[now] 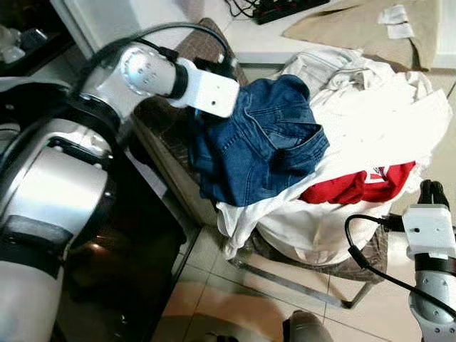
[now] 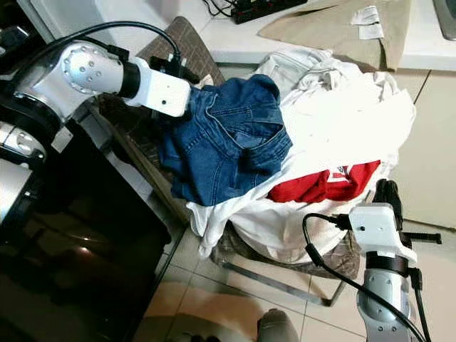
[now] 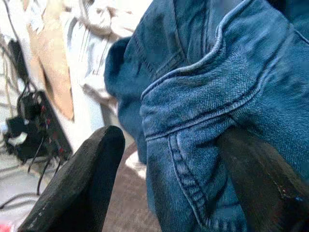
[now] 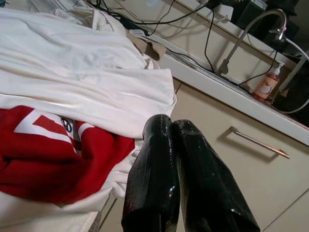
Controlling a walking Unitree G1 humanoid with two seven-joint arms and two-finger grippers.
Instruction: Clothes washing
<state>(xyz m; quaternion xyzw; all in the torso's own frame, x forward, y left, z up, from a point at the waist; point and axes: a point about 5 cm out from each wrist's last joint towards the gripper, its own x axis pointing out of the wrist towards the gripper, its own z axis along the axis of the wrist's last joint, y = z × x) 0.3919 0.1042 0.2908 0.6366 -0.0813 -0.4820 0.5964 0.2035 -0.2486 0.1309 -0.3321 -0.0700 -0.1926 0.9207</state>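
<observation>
The left arm reached forward across the front of the robot, its silver forearm bent at the elbow and its white wrist block lying against the upper edge of the blue jeans (image 1: pixel 260 139). The left hand (image 3: pixel 183 159) had its two black fingers (image 3: pixel 82 183) spread, with a thick seamed fold of the denim lying between them; whether both fingers pressed on the cloth could not be told. The jeans sat draped on top of a heap of clothes piled on a chair (image 1: pixel 313 274), beside a dark cabinet front. Under and beside the denim lay white garments (image 1: pixel 370 121), and a red garment (image 1: pixel 360 185) with white lettering poked out lower on the heap's right side.

The right arm reached forward, about level, at the right of the chair, wrist block foremost, a black cable looping from it. The right hand (image 4: pixel 176 140) pointed forward, about level, beside the white and red clothes, its fingers pressed together and holding nothing, close to the heap's edge.
</observation>
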